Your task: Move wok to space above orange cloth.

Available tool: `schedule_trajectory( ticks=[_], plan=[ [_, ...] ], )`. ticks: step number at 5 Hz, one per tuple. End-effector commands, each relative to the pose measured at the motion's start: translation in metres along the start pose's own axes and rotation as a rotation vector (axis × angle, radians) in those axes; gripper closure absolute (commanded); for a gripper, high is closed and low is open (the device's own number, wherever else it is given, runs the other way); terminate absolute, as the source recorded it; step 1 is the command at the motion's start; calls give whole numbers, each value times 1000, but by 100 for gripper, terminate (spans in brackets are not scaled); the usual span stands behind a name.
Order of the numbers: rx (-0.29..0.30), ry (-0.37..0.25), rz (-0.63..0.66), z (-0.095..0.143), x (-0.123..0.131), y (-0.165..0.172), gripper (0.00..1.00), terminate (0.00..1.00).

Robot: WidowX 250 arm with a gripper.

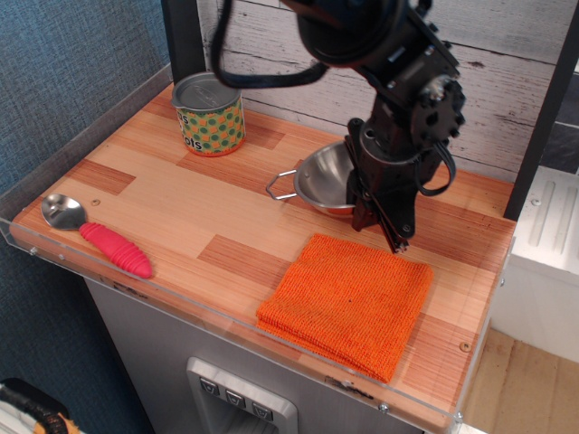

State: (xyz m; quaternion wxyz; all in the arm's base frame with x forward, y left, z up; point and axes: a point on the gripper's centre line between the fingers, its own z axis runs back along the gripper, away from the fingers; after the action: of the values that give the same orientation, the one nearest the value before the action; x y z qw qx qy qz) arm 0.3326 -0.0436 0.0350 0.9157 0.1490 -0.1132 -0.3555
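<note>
The wok (321, 176), a small shiny steel bowl with a wire loop handle on its left, is at the back middle of the wooden table, just beyond the orange cloth (348, 301). My gripper (378, 217) is shut on the wok's right rim and holds it nearly level, close to the table; I cannot tell whether it touches. The black fingers reach down past the rim to the cloth's far edge. The cloth lies flat at the front right.
A green and orange dotted tin can (209, 114) stands at the back left. A metal spoon with a pink handle (98, 237) lies at the front left. A clear plastic rim (136, 285) edges the table. A plank wall is behind.
</note>
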Motion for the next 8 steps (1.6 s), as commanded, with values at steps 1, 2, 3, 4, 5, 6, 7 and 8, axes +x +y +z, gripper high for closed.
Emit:
schedule_trajectory(
  ticks=[1,2,3,4,5,6,7,8],
  plan=[
    [-9,-9,-1,5,14,4,100,0],
    [9,21,-4,5,12,1,0,0],
    [-20,8,28,10,10,5,0,0],
    [-39,-11,69,19,8,13,0,0],
    [-36,-15,93,29,7,16,0,0],
    [-45,-32,129,44,2,22,0,0],
    [-54,-44,215,63,-8,35,0,0],
    [-77,-42,315,75,-23,51,0,0]
  ],
)
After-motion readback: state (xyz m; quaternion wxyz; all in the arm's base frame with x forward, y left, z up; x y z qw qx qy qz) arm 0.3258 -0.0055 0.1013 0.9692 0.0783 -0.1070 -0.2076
